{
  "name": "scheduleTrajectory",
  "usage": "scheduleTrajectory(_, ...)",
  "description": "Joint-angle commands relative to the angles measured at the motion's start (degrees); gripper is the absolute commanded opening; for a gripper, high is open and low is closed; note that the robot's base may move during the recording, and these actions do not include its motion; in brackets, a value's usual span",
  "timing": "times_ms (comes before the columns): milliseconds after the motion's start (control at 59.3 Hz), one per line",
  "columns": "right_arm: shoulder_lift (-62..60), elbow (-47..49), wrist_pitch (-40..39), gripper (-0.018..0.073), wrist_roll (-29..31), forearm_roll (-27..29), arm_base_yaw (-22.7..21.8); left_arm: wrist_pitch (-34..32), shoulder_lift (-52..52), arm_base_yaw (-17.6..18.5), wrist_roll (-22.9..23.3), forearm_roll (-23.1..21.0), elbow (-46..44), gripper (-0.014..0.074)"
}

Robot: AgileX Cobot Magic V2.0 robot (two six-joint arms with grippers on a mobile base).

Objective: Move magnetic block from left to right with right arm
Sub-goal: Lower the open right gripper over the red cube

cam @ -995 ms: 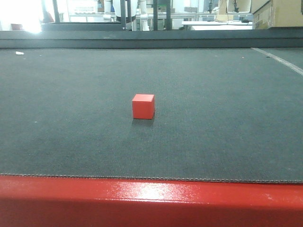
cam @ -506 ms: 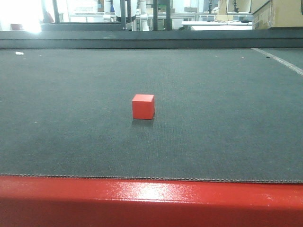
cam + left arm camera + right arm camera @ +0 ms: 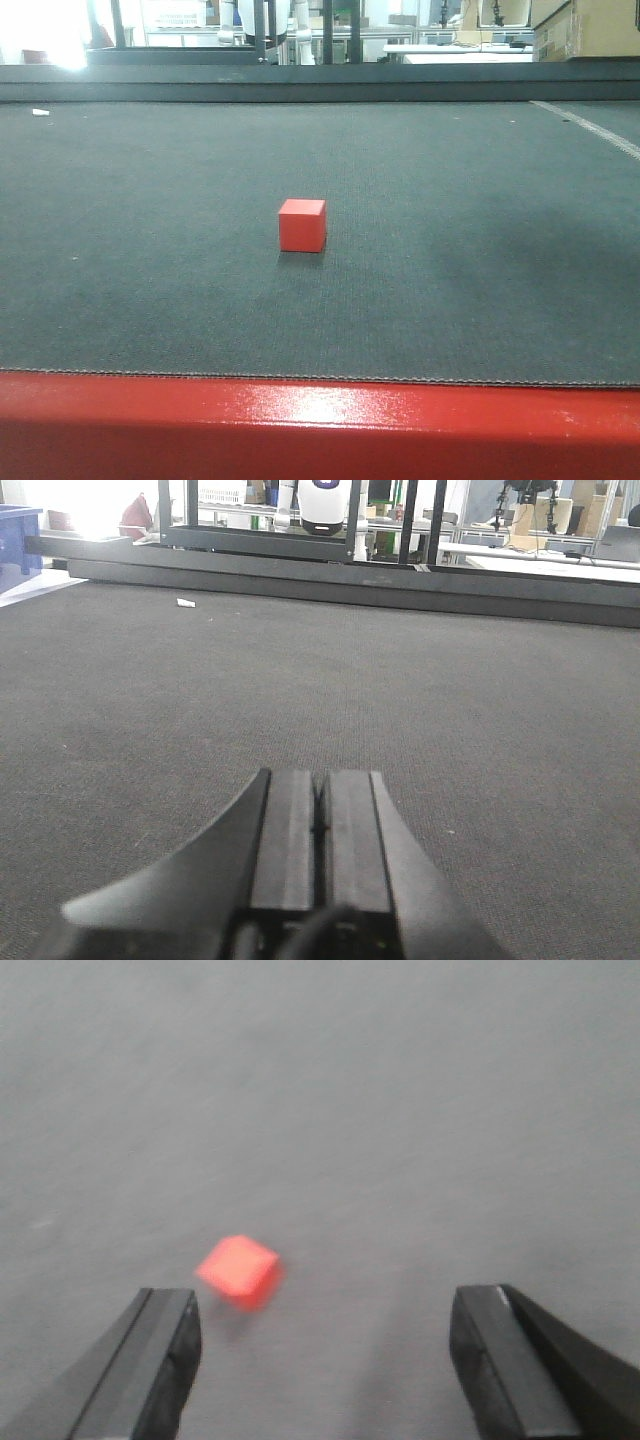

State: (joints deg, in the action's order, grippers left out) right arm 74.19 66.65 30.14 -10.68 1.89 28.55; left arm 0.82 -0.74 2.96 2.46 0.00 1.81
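Across the whole scene lies the wide dark grey tabletop with a woven, carpet-like cover (image 3: pixel 470 260), and along its front edge runs a glossy red painted border (image 3: pixel 320 425).

Above this surface the black right gripper (image 3: pixel 325 1335) hangs with its jaws spread very wide and nothing between them. The black left gripper (image 3: pixel 318 780) is low over the tabletop with its two fingers pressed flat together, and it holds nothing.

The small solid red magnetic block with matte faces (image 3: pixel 302 225) stands alone on the cover, a little left of the middle and well apart from every edge. In the right wrist view the block (image 3: pixel 238 1270) is blurred. It sits ahead of the fingertips, nearer to the left finger than to the right one, and a corner seems to point toward the camera.

I judge the block to be rigid and light, so it will not deform under pressure. The matte faces should give good friction, but the sharp corners would make it turn. It is best to take it on two opposite flat faces, with the wrist first turned square to them.
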Motion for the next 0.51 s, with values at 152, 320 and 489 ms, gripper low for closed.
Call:
scheduleTrajectory(152, 16.8, 22.0, 15.2, 0.0612, -19.4, -9.8, 7.2, -5.1, -0.8, 0.0, 0.2, 0.0, 0.6, -0.0116)
scheduleTrajectory(320, 28.1, 33.8, 27.0, 0.0612, -30.3, -15.5, 9.8, -5.1, -0.8, 0.0, 0.2, 0.0, 0.6, -0.0116)
scheduleTrajectory(489, 35.8, 40.3, 30.0, 0.0612, -34.9, -15.6, 10.8, -5.1, -0.8, 0.0, 0.2, 0.0, 0.6, -0.0116)
